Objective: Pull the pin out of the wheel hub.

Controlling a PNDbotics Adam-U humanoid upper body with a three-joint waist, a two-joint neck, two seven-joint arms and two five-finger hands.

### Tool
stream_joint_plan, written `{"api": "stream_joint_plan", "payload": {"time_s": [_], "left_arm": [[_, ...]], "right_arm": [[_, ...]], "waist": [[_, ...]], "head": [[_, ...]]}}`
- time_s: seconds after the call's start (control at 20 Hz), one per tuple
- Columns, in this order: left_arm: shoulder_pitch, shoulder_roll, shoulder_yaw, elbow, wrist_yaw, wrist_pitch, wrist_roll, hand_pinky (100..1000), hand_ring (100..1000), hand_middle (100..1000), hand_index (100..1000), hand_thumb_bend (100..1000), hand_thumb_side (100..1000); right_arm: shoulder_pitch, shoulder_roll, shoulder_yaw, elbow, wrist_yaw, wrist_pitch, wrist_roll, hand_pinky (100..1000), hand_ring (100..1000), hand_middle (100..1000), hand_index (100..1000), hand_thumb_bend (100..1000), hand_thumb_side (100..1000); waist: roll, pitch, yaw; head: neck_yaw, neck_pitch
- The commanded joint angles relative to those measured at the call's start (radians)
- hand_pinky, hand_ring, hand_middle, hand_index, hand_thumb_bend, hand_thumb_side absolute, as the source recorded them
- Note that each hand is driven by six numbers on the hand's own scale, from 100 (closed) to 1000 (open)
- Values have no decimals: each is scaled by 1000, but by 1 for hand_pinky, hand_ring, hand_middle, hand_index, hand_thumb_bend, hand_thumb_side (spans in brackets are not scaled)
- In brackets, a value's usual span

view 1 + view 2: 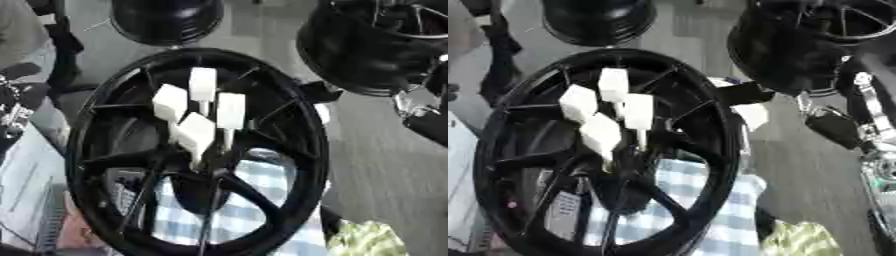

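A black spoked wheel hub (96,125) stands tilted in the middle of both views. Several pins with white block heads stick out of its centre: one at the top (202,84), one to the left (170,102), one to the right (231,110) and the nearest, lowest one (196,134). Black and silver parts of my right hand (833,127) show at the right edge, clear of the hub and of the pins. At the left edge my left hand (13,100) shows only in part, also away from the pins. Neither hand touches a pin.
More black wheel hubs stand behind, one at the top (166,20) and one at the top right (367,45). A blue-and-white checked cloth (254,200) lies under the hub. A yellow-green cloth (372,240) sits at the lower right, and white sheets (22,185) at the left.
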Motion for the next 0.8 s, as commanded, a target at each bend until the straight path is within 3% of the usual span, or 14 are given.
{"api": "stream_joint_plan", "payload": {"time_s": [0.05,0.4,0.8], "left_arm": [[-19,63,-4,-12,18,-1,3,759,714,771,825,631,658],[-80,244,-54,-3,23,-41,16,757,717,770,827,635,647],[-236,451,-218,65,-65,-160,-85,776,741,777,846,651,639]], "right_arm": [[-10,-30,-7,-23,-1,-2,3,751,798,773,924,146,278],[-2,-41,-11,-15,-3,-4,5,751,797,771,924,147,278],[11,-54,-6,-9,-3,-6,10,751,796,770,923,154,273]], "waist": [[4,-15,-2],[18,-23,-6],[43,-37,-16]], "head": [[1,5],[2,5],[2,5]]}}
